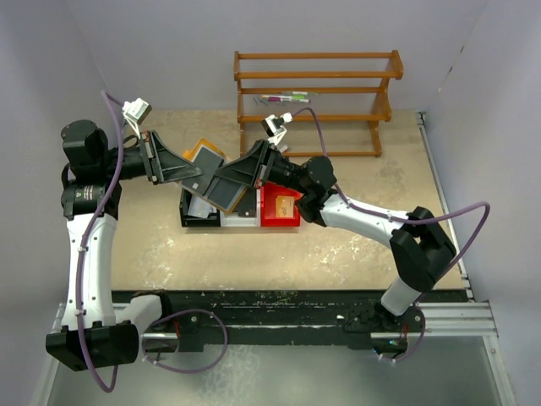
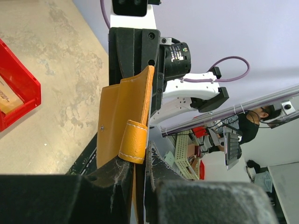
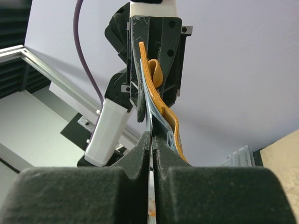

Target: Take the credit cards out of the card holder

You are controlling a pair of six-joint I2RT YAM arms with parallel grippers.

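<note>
Black padded fingers (image 3: 135,163) of our right gripper (image 3: 152,140) pinch almost shut on a pale credit card (image 3: 150,122) edge: thin, stiff, likely slippery, best held squarely. Beyond, our left gripper (image 2: 138,161) clamps the soft, light card holder (image 2: 124,121) aloft above the bins (image 1: 254,222).

We can read no word, brand, number or sign in any view. The closest thing to lettering is a small white label (image 2: 176,53) on the round black motor housing of the right arm (image 2: 187,88), seen from the left wrist. It carries several lines of print, but they are too small and blurred for us to make out. In the red bin (image 2: 21,86) at the left edge of that view lies a brown piece (image 2: 6,100) with a dark mark that we cannot resolve into letters. From above, the same tan piece (image 1: 286,205) in the red bin (image 1: 279,222) shows only a faint smudge.
</note>
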